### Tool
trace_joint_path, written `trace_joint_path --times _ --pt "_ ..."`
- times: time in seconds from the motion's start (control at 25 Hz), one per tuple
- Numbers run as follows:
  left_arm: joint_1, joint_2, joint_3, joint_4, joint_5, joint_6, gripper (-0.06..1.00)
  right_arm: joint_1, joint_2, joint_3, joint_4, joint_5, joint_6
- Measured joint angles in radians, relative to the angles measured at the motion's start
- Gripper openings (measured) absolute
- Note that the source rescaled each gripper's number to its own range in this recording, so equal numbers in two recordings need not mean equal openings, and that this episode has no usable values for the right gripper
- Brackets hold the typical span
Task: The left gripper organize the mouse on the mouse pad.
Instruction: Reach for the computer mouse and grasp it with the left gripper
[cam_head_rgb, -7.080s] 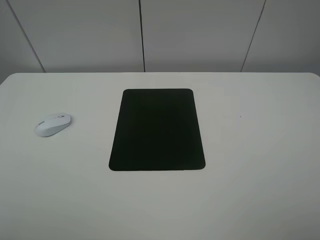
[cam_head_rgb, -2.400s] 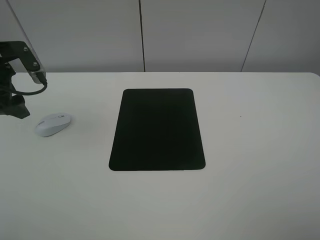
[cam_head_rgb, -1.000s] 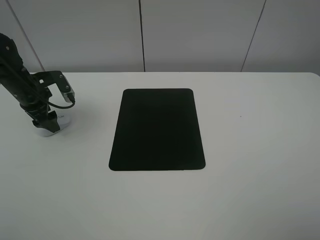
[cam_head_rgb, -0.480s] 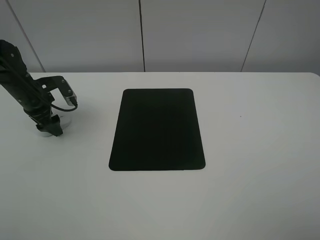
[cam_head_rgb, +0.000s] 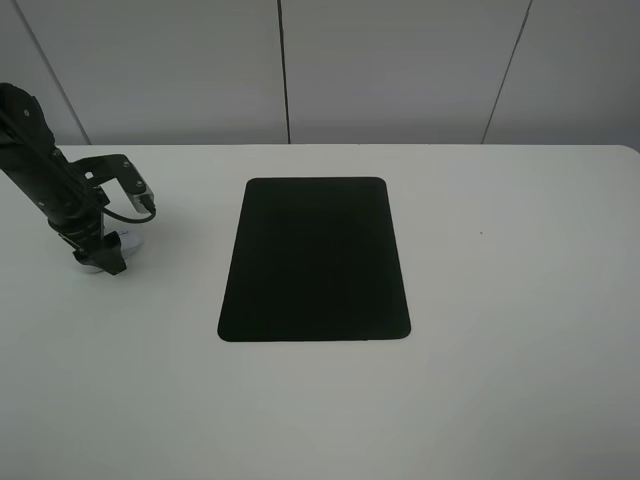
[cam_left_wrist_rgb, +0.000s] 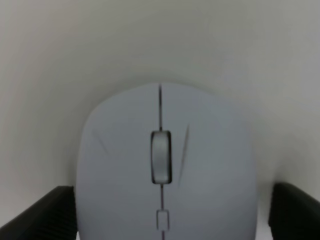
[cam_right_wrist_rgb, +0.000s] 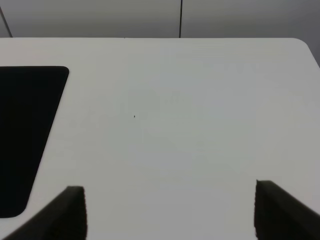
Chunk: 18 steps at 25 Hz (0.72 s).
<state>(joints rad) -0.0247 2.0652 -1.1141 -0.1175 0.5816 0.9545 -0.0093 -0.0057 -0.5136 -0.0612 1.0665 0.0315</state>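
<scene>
The white mouse (cam_left_wrist_rgb: 165, 165) lies on the table at the far left, well apart from the black mouse pad (cam_head_rgb: 315, 260). My left gripper (cam_head_rgb: 100, 255) is down over the mouse, so only a white sliver of the mouse (cam_head_rgb: 127, 241) shows in the high view. In the left wrist view, the left gripper (cam_left_wrist_rgb: 172, 200) straddles the mouse, one black finger on each side of its body. The left finger is close against the mouse and the other stands a sliver off. It is open. The right gripper (cam_right_wrist_rgb: 170, 192) hangs open over bare table, with nothing between its fingers.
The white table (cam_head_rgb: 500, 300) stretches wide to the right of the pad. A grey panelled wall (cam_head_rgb: 400, 70) stands behind the table's far edge. The pad's corner (cam_right_wrist_rgb: 30, 125) shows in the right wrist view.
The left arm came in from the left and lowered its gripper over the mouse. In the last half second it stayed still. The mouse has not moved.
</scene>
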Motion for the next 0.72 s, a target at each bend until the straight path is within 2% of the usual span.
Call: trace_joint_path --times 0.12,0.2,0.24,0.28,0.36,0.4,0.72 --pt "0.000 0.000 0.000 0.000 0.000 0.000 0.98 0.000 0.000 0.000 0.000 0.000 0.000" --pt "0.000 0.000 0.000 0.000 0.002 0.000 0.86 0.000 0.000 0.000 0.000 0.000 0.000" --pt "0.000 0.000 0.000 -0.002 0.003 0.000 0.75 0.000 0.000 0.000 0.000 0.000 0.000" --pt "0.000 0.000 0.000 -0.003 0.003 0.000 0.55 0.000 0.000 0.000 0.000 0.000 0.000" --pt "0.000 0.001 0.000 -0.008 0.001 0.000 0.04 0.000 0.000 0.000 0.001 0.000 0.000" --pt "0.000 0.001 0.000 -0.008 -0.002 0.000 0.00 0.000 0.000 0.000 0.001 0.000 0.000" --pt "0.000 0.001 0.000 -0.028 -0.009 0.000 0.00 0.000 0.000 0.000 0.001 0.000 0.000"
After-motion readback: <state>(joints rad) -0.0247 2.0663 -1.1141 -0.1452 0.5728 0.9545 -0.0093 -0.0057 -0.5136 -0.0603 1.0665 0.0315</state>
